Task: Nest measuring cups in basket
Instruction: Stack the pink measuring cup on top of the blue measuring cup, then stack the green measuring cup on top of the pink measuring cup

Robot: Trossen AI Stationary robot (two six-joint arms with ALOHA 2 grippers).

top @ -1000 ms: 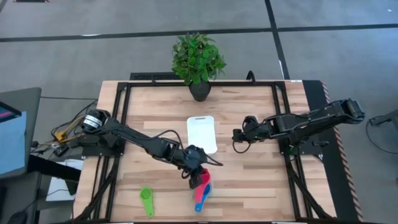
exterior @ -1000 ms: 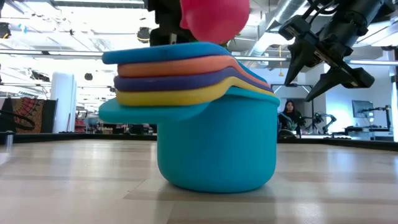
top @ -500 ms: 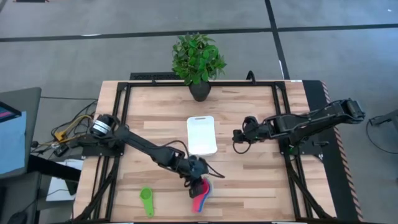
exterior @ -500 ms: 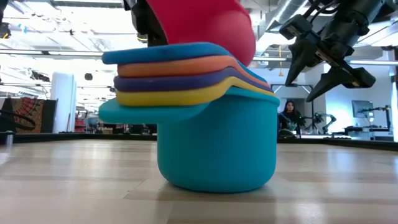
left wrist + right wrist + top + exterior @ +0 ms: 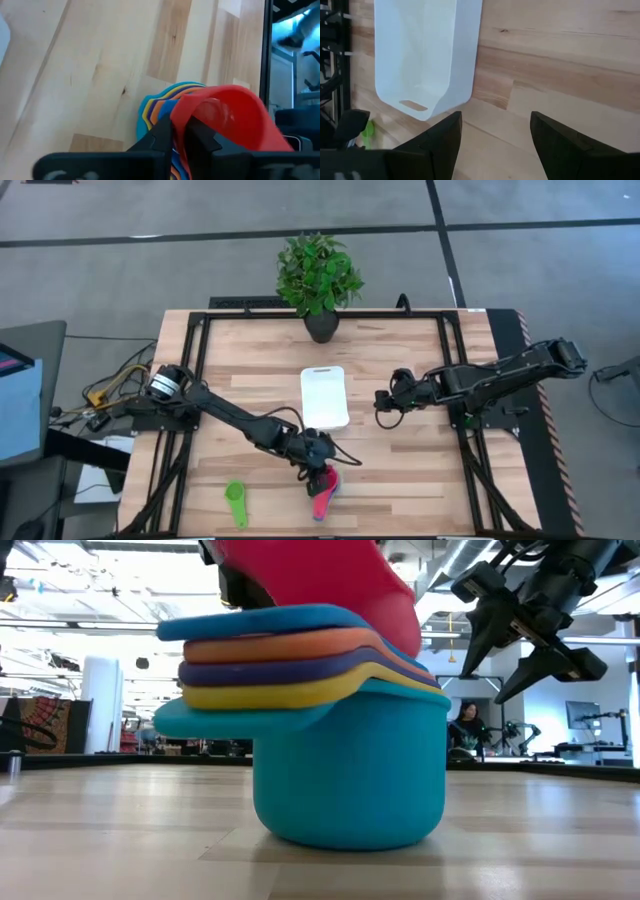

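The small round plastic measuring cups [image 5: 340, 720] sit stacked on my tabletop [image 5: 400, 480], near the white basket [image 5: 324, 395]. My left end effector [image 5: 180, 137] pinches the pink cup [image 5: 225, 120] onto them; my right end effector [image 5: 495, 135] hangs spread. The green cup [image 5: 236, 500] and the basket move are left.

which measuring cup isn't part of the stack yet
The green measuring cup: it lies alone on the table, left of the nested stack, where the left gripper is seating the pink cup.

The stack of cups [image 5: 322, 492] stands on the table [image 5: 400, 470] in front of the basket [image 5: 324, 395]; a lone cup [image 5: 236, 502] lies to its left, and a plant [image 5: 318, 280] stands behind the basket.
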